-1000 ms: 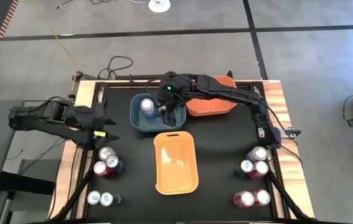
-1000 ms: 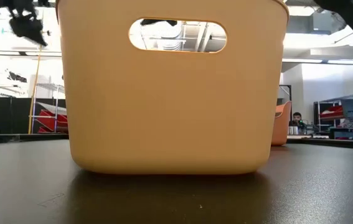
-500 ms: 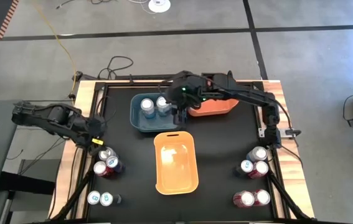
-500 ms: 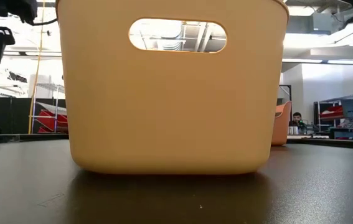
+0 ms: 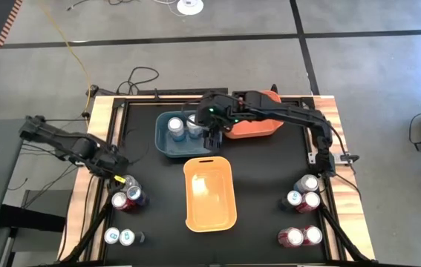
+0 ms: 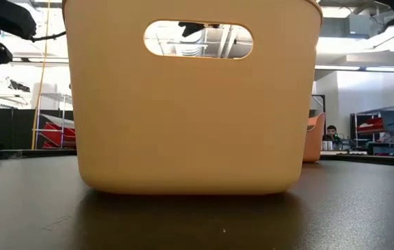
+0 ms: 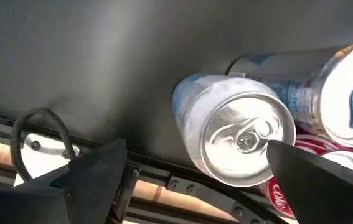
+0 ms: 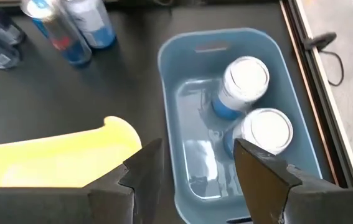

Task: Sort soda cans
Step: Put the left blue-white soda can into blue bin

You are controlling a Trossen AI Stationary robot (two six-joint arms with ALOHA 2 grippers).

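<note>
Two soda cans [image 5: 175, 126] [image 5: 193, 124] stand upright in the blue bin [image 5: 165, 148]; the right wrist view shows them as cans [image 8: 244, 78] [image 8: 266, 130]. My right gripper [image 5: 211, 137] [image 8: 195, 168] hovers open over that bin's right end and holds nothing. My left gripper [image 5: 121, 167] [image 7: 195, 168] is open, low over the left group of cans [image 5: 128, 196]. Its fingers stand on either side of a pale blue can [image 7: 238, 127] seen from its silver top. I cannot tell whether they touch it. More cans stand near left [image 5: 119, 236] and right [image 5: 304, 194], [image 5: 303, 236].
The yellow bin [image 5: 210, 193] sits mid-table and fills the low view [image 6: 197, 104]. The orange bin [image 5: 255, 127] lies beside the blue one at the far side. The wooden table frame [image 5: 84, 178] runs close behind my left gripper. A person [image 6: 331, 132] is far off in the room.
My right gripper has let go of a second can into the blue bin, risen and drawn right toward the bin's end. My left arm has swung toward the near edge and lowered its open gripper over the left group of cans.
</note>
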